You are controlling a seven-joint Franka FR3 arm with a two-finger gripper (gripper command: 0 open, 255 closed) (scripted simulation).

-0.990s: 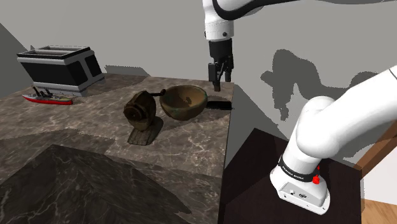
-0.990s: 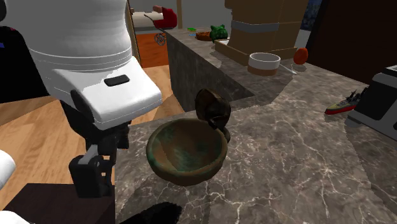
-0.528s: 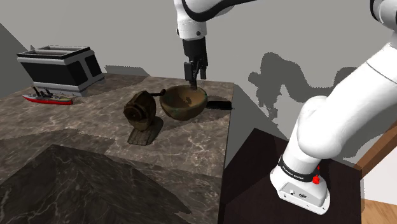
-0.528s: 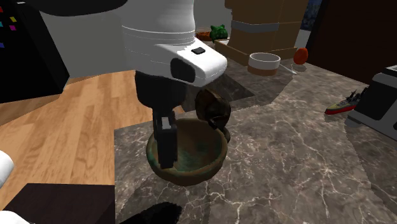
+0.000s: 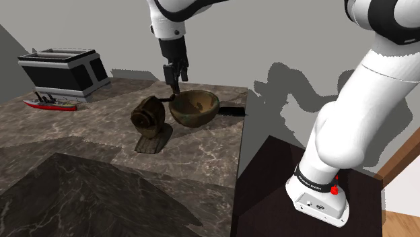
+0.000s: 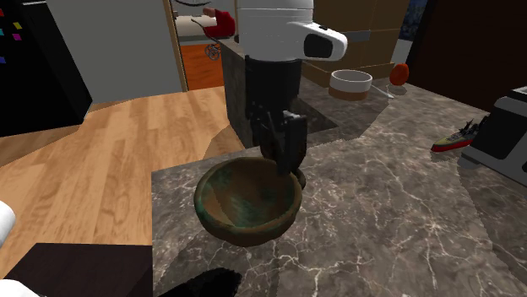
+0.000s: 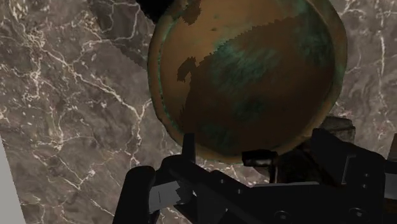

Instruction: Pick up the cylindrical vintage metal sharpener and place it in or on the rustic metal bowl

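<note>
One dark sharpener (image 5: pixel 148 118) stands on its flat foot on the countertop (image 5: pixel 81 138), its drum axis level and its round face turned away from the bowl (image 5: pixel 194 116) just beside it. The bowl sits near the countertop's stand-side edge, and bare marble spreads past the sharpener. The gripper (image 5: pixel 173 82), fingers apart and empty, hangs over the bowl's rim, above the sharpener.

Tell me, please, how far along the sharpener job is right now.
Nothing is done yet: the dark sharpener stands on the marble counter beside the brown bowl. The open gripper hovers at the bowl's rim near it, holding nothing. Grasping, lifting and placing are left.
</note>
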